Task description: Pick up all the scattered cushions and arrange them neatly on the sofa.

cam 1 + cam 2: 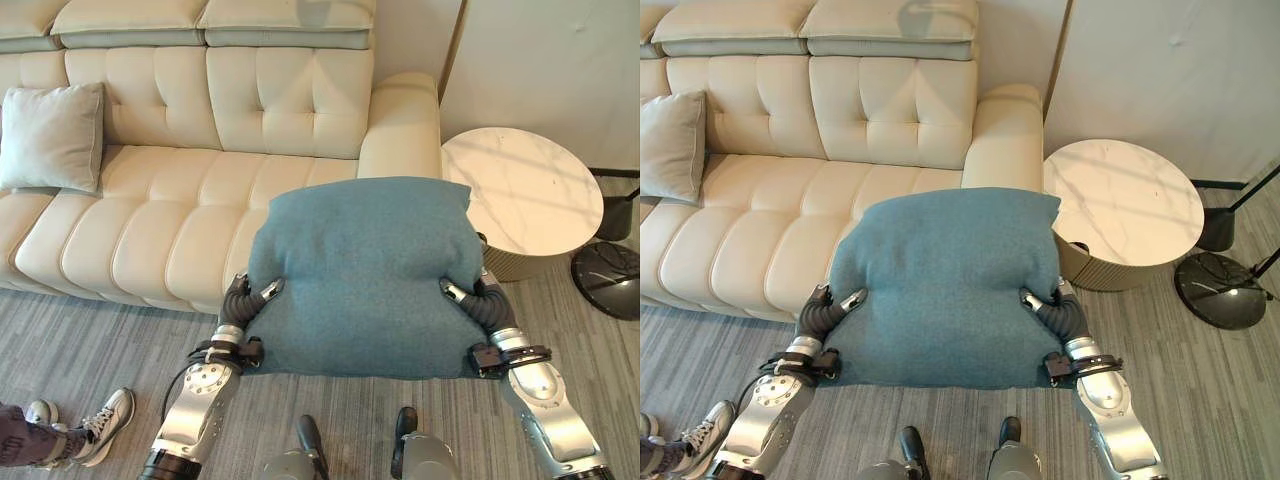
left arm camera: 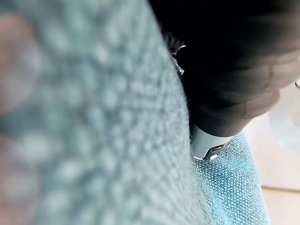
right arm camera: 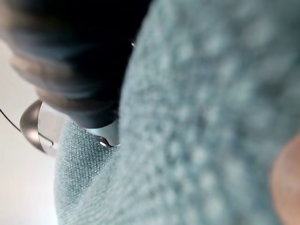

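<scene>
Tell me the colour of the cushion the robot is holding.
The cushion is teal blue, plain with no pattern; it shows best in the left eye view.

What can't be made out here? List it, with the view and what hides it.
- Left hand, eye views: the teal cushion covers part of its fingers.
- Right hand: likewise.
- Both wrist views: blurred cushion fabric blocks the grip.
- Grey cushion on the sofa: cut by the right eye view's edge.

My two head cameras looking down from above at the cream sofa (image 1: 200, 200) and round side table (image 1: 1125, 205), both sharing this scene, my two wrist cameras pressed very close against the teal cushion (image 2: 117, 140), facing along its cloth
</scene>
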{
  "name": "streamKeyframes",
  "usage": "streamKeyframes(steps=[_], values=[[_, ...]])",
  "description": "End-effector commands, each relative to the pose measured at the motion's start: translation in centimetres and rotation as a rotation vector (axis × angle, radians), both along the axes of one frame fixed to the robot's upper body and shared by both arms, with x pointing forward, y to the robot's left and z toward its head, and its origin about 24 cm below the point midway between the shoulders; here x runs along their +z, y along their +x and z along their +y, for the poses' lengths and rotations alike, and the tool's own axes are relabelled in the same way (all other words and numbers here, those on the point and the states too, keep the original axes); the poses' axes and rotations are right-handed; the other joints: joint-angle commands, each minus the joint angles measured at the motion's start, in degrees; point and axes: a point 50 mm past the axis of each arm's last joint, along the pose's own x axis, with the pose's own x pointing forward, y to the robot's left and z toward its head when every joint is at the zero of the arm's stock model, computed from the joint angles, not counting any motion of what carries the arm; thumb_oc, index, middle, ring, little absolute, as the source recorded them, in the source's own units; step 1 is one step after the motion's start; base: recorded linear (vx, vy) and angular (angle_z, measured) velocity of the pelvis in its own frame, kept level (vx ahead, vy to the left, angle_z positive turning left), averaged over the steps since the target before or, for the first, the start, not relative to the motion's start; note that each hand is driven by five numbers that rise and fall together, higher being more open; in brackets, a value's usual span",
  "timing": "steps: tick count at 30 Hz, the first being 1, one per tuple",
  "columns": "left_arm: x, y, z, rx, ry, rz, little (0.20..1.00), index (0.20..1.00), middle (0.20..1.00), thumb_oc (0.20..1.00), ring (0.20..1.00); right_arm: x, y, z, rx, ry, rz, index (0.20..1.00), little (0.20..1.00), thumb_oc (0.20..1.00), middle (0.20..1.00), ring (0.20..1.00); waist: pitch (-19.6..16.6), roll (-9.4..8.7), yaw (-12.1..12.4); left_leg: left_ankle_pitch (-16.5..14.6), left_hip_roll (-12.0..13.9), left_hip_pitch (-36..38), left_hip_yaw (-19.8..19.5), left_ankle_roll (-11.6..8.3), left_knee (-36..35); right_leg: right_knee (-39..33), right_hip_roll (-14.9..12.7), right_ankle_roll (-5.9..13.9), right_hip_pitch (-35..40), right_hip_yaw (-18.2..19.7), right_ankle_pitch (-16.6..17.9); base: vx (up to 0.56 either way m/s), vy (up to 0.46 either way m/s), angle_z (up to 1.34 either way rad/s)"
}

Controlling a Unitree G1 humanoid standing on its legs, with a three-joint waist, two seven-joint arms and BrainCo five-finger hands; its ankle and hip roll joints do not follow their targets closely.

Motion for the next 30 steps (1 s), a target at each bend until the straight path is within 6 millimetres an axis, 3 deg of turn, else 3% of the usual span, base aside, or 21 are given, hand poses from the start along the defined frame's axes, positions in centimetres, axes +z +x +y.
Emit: streamKeyframes(steps=[1, 5, 6, 8, 11, 13, 15, 16, 20, 21, 22, 23, 27, 28, 29, 30], values=[[4.5, 0.7, -1.4, -0.121, -0.013, -0.241, 0.2, 0.2, 0.2, 0.2, 0.2, 5.2, 1.7, 3.7, 0.174, 0.082, -0.275, 0.2, 0.2, 0.2, 0.2, 0.2, -2.3, -2.96, 0.4, -9.0, -1.6, -0.6, -2.5, 0.49, 5.5, -5.1, -0.9, 4.32, 3.3, 4.2, 0.5, 0.03, 0.156, -0.01], [4.5, 0.4, -1.0, -0.111, -0.003, -0.235, 0.2, 0.2, 0.2, 0.2, 0.2, 5.2, 1.5, 4.3, 0.202, 0.09, -0.274, 0.2, 0.2, 0.2, 0.2, 0.2, -1.5, -2.68, 1.8, -9.1, -3.9, 0.2, -4.6, 2.21, 4.0, 4.3, -3.4, 4.81, 0.7, 4.5, 1.7, 0.06, 0.217, 0.08], [4.5, 0.5, -1.0, -0.112, 0.0, -0.233, 0.2, 0.2, 0.2, 0.2, 0.2, 5.1, 1.4, 4.3, 0.202, 0.096, -0.274, 0.2, 0.2, 0.2, 0.2, 0.2, -1.1, -2.6, 1.7, -9.3, -4.4, 0.4, -5.7, 2.6, 4.0, 7.6, -2.8, 4.67, -0.8, 5.7, 1.9, 0.1, 0.196, 0.41], [4.3, 0.5, -1.2, -0.127, 0.008, -0.225, 0.2, 0.2, 0.2, 0.2, 0.2, 4.8, 1.3, 4.1, 0.2, 0.106, -0.256, 0.2, 0.2, 0.2, 0.2, 0.2, -0.4, -2.23, 1.1, -9.6, -5.3, 1.3, -7.9, 2.99, 3.7, 10.2, 0.9, 3.88, -4.0, 9.0, 0.9, 0.13, 0.139, 0.64], [4.3, 0.3, -1.0, -0.127, 0.02, -0.223, 0.2, 0.2, 0.2, 0.2, 0.2, 4.7, 1.2, 4.0, 0.208, 0.119, -0.247, 0.2, 0.2, 0.2, 0.2, 0.2, 0.3, -1.66, 0.7, -10.4, -6.0, 3.1, -8.7, 3.33, 3.0, 8.6, 2.8, 2.89, -7.9, 7.7, 0.5, 0.18, 0.113, 0.58], [4.1, 0.3, -1.1, -0.129, 0.015, -0.217, 0.2, 0.2, 0.2, 0.2, 0.2, 4.7, 1.2, 3.5, 0.209, 0.134, -0.24, 0.2, 0.2, 0.2, 0.2, 0.2, 1.3, -2.01, -0.5, -12.0, -7.8, 5.3, -10.7, 3.56, 3.0, 5.2, 4.8, 3.6, -12.2, 6.9, 2.0, 0.3, 0.121, 0.39], [4.0, 0.3, -1.1, -0.125, 0.015, -0.215, 0.2, 0.2, 0.2, 0.2, 0.2, 4.8, 1.3, 3.4, 0.21, 0.134, -0.243, 0.2, 0.2, 0.2, 0.2, 0.2, 1.6, -2.01, -0.9, -12.6, -8.4, 6.2, -11.3, 3.54, 3.0, 3.0, 5.2, 3.9, -12.3, 5.4, 2.9, 0.28, 0.067, 0.61], [4.0, 0.3, -1.1, -0.127, 0.015, -0.218, 0.2, 0.2, 0.2, 0.2, 0.2, 4.9, 1.2, 3.3, 0.212, 0.142, -0.249, 0.2, 0.2, 0.2, 0.2, 0.2, 1.4, -2.48, -1.2, -13.7, -9.6, 7.8, -11.4, 3.32, 2.8, -0.4, 5.6, 4.42, -13.7, 1.8, 4.1, 0.22, 0.028, 0.5], [3.8, 0.2, -1.5, -0.143, 0.008, -0.215, 0.2, 0.2, 0.2, 0.2, 0.2, 4.4, 0.8, 2.6, 0.196, 0.136, -0.229, 0.2, 0.2, 0.2, 0.2, 0.2, 0.2, -2.15, -2.8, -16.2, -10.0, 11.0, -12.7, 2.58, 3.4, -2.9, 6.3, 4.55, -14.8, -1.4, 5.1, 0.42, -0.022, 0.07], [3.6, 0.0, -2.2, -0.177, -0.008, -0.212, 0.2, 0.2, 0.2, 0.2, 0.2, 4.0, 0.1, 1.9, 0.179, 0.14, -0.209, 0.2, 0.2, 0.2, 0.2, 0.2, -1.1, -1.83, -4.1, -17.2, -9.8, 12.9, -13.7, 1.44, 5.3, -5.3, 7.1, 3.44, -12.1, 0.4, 4.6, 0.6, -0.084, 0.15], [3.3, -0.3, -2.4, -0.183, -0.01, -0.199, 0.2, 0.2, 0.2, 0.2, 0.2, 3.7, -0.3, 1.5, 0.167, 0.14, -0.198, 0.2, 0.2, 0.2, 0.2, 0.2, -1.8, -1.2, -4.6, -15.8, -9.6, 12.9, -14.2, 0.16, 7.6, -4.7, 7.5, 2.29, -10.8, 1.6, 4.8, 0.45, -0.078, 0.03], [3.3, -0.3, -2.4, -0.183, -0.01, -0.198, 0.2, 0.2, 0.2, 0.2, 0.2, 3.7, -0.3, 1.5, 0.167, 0.14, -0.198, 0.2, 0.2, 0.2, 0.2, 0.2, -1.9, -1.39, -4.8, -15.5, -9.9, 12.7, -14.3, 0.2, 7.6, -4.8, 7.3, 2.3, -10.9, 1.6, 5.0, 0.27, -0.069, 0.45], [2.9, -0.4, -2.4, -0.188, -0.012, -0.181, 0.2, 0.2, 0.2, 0.2, 0.2, 3.5, -0.1, 0.2, 0.115, 0.082, -0.19, 0.2, 0.2, 0.2, 0.2, 0.2, -2.3, 0.28, -6.7, -5.6, -5.0, 7.5, -9.9, -5.93, 26.4, -3.8, 7.7, -0.68, -6.0, 2.0, 2.6, 0.34, -0.073, 0.5], [2.7, -0.4, -2.3, -0.17, -0.022, -0.17, 0.2, 0.2, 0.2, 0.2, 0.2, 3.3, 0.0, -0.1, 0.096, 0.07, -0.18, 0.2, 0.2, 0.2, 0.2, 0.2, -2.7, 0.16, -6.8, -4.9, -2.8, 5.1, -6.1, -5.34, 30.0, -4.5, 8.0, -1.59, -3.6, 3.2, 0.8, 0.3, -0.065, -0.1], [2.7, -0.4, -2.3, -0.17, -0.022, -0.17, 0.2, 0.2, 0.2, 0.2, 0.2, 3.3, 0.0, -0.1, 0.096, 0.07, -0.18, 0.2, 0.2, 0.2, 0.2, 0.2, -2.7, 0.23, -6.6, -5.1, -2.7, 4.9, -6.0, -5.33, 30.3, -4.5, 8.1, -1.61, -3.7, 3.3, 0.7, 0.29, -0.03, -0.22], [2.6, -0.4, -2.3, -0.169, -0.028, -0.166, 0.2, 0.2, 0.2, 0.2, 0.2, 3.4, 0.2, -0.4, 0.085, 0.054, -0.181, 0.2, 0.2, 0.2, 0.2, 0.2, -2.6, 0.22, -6.7, -7.1, -0.9, 3.4, -3.7, -4.09, 30.1, -4.8, 7.9, -1.5, -2.4, 4.1, 0.0, 0.31, 0.074, -0.3]])
